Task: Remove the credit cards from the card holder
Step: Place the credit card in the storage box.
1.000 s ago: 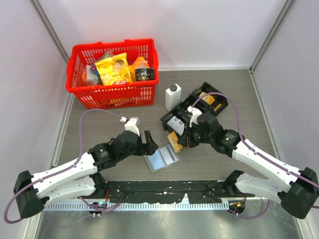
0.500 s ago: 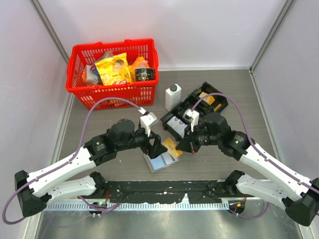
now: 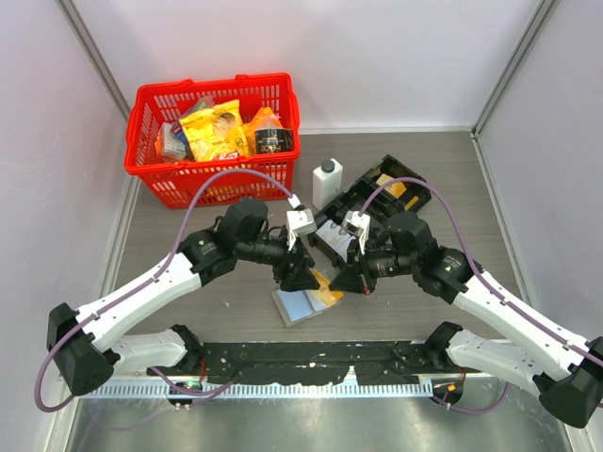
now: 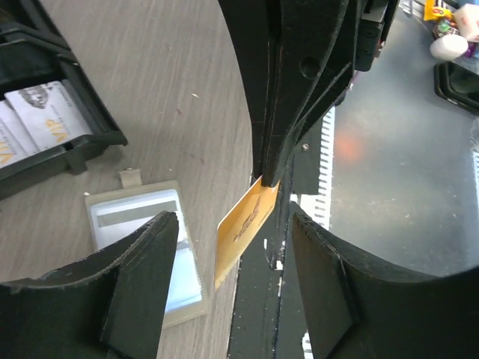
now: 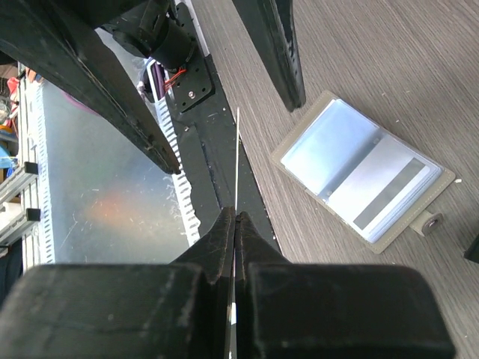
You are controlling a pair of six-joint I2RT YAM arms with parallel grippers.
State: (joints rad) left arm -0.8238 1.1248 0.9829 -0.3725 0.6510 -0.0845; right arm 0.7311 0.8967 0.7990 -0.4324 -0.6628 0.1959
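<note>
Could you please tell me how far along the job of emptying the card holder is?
Done: pale printed cards already lie in the black compartmented tray. In hand: the right gripper, jaws shut, holds a thin orange card aloft, with the left gripper, jaws open, either side of it. Left: the open grey-tan card holder shows a grey-striped panel, possibly another card; I cannot tell.

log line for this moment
right arm: jaws shut on thin orange card | left arm: jaws open near card | grey-tan bifold card holder: open flat on table
</note>
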